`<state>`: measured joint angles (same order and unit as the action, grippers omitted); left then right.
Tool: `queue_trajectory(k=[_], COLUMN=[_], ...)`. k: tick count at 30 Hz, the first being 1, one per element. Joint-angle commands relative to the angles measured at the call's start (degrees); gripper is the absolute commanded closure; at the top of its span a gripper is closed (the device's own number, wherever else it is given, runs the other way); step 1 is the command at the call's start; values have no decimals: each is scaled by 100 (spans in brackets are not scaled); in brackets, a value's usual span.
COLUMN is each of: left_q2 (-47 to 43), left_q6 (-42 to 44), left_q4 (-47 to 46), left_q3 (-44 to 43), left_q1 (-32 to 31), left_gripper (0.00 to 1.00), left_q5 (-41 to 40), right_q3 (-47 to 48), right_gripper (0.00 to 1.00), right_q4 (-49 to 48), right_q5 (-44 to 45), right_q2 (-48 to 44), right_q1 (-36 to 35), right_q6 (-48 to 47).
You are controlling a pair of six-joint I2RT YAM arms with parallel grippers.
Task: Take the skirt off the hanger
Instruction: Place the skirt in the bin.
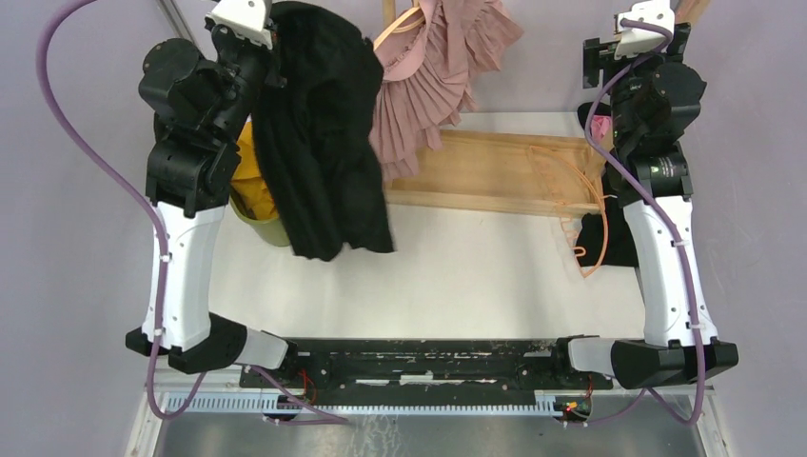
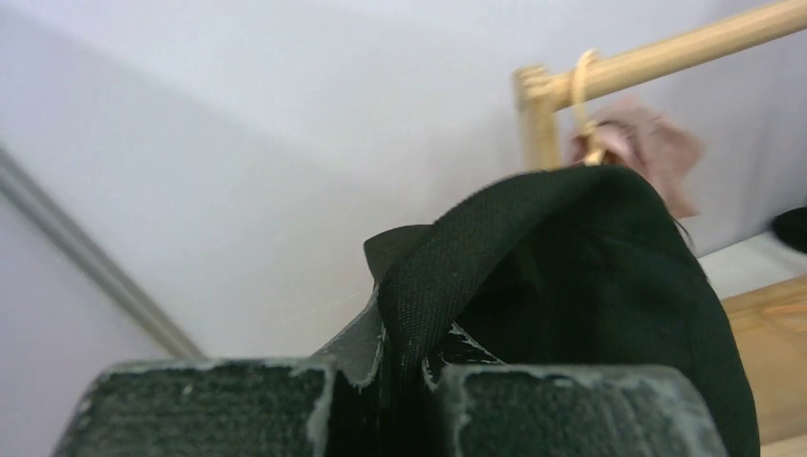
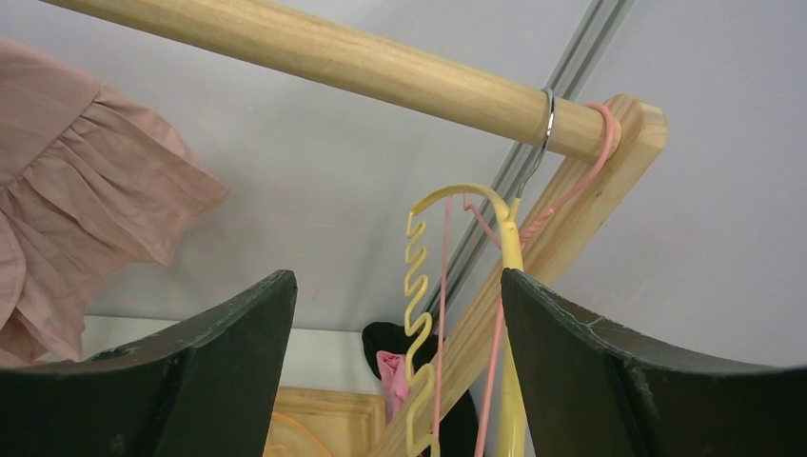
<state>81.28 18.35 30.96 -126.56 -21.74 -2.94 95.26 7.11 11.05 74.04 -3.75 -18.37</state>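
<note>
Black skirt (image 1: 324, 143) hangs crumpled from left gripper (image 2: 404, 405), perhaps by waistband.

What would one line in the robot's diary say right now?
left gripper: shut on black garment | right gripper: open, empty, facing yellow hanger hung on wooden rod

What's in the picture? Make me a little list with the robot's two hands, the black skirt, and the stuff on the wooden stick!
Left gripper: shut, pinching an edge of the black skirt
Black skirt: dangling from that gripper, bunched up
Right gripper: open, holding nothing, facing the yellow hanger
Yellow hanger: hooked on the wooden rod, no cloth on the part that shows
Pink pleated garment: hanging from the same rod
</note>
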Motion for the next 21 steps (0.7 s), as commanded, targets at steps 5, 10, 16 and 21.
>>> queue_trajectory(k=[5, 10, 16, 21], left_q2=[498, 1425, 2388, 2707], left_q6=[-111, -643, -1546, -1845], left_q4=[-928, -1239, -1908, -2348], left_q3=[374, -869, -1959, -2049], left_q1=[1305, 2016, 2776, 2984], left_gripper=[97, 97, 97, 97], left_q5=[-413, 175, 855, 1133], right_q3=[-195, -214, -212, -230], right_gripper=[16, 16, 16, 16], right_q4=[-366, -442, -443, -403], right_q5=[140, 169, 237, 240], right_q2=[-119, -73, -22, 67], right_q1=[-35, -64, -71, -72], right_q6=[161, 132, 38, 50])
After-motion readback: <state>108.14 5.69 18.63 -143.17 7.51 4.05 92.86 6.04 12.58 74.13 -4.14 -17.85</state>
